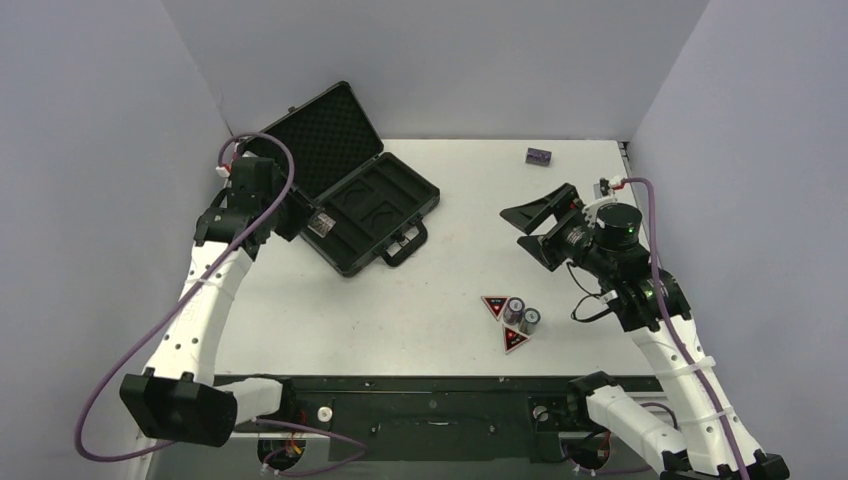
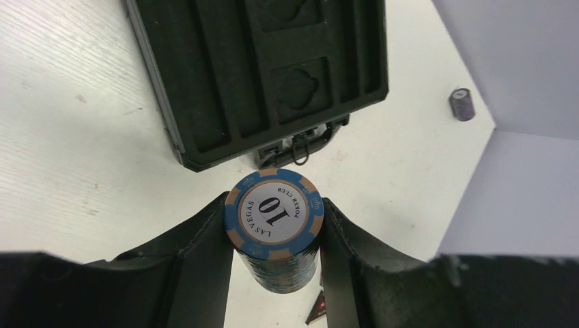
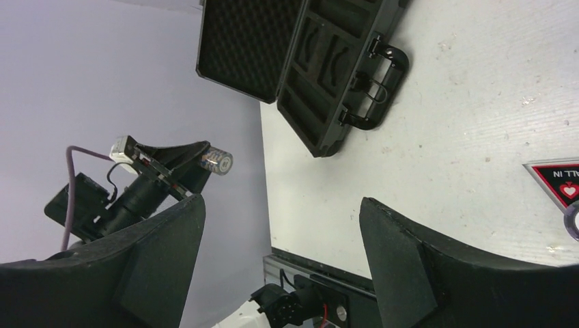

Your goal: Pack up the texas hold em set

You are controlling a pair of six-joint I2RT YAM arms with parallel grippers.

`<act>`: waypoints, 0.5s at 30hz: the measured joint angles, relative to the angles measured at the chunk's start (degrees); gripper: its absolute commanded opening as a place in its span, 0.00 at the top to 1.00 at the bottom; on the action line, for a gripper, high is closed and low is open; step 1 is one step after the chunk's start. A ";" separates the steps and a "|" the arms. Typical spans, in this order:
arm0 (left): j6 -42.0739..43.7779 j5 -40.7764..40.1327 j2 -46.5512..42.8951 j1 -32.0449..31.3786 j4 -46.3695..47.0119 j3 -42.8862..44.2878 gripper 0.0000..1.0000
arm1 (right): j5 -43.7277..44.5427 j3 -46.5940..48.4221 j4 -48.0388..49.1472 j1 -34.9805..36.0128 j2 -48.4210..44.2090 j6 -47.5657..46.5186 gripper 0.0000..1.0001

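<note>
The black briefcase (image 1: 395,185) lies open at the back left, its foam lid (image 1: 325,140) propped up. My left gripper (image 1: 312,220) hovers at its near-left edge, shut on a blue chip stack (image 1: 321,224). In the left wrist view the stack (image 2: 274,219) is pinched between both fingers (image 2: 205,266), with the case's slots (image 2: 259,75) beyond. Two more chip stacks (image 1: 521,315) stand at the front right between two red-and-black triangular tokens (image 1: 493,305) (image 1: 515,340). My right gripper (image 1: 530,225) is open and empty, raised above the table's right side (image 3: 280,232).
A small purple cylinder (image 1: 540,155) lies near the back right corner, also seen in the left wrist view as a dark cylinder (image 2: 462,104). Grey walls close in on three sides. The case handle (image 1: 405,243) points toward the table's middle.
</note>
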 measured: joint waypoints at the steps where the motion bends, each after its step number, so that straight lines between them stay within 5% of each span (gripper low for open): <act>1: 1.01 0.04 1.38 0.46 -1.09 1.25 1.00 | 0.00 -0.17 -0.39 0.00 0.00 -0.13 0.21; 15: 8.35 -0.39 23.82 1.95 -4.42 10.97 1.00 | 3.37 5.62 -11.30 -2.29 0.83 -7.80 0.22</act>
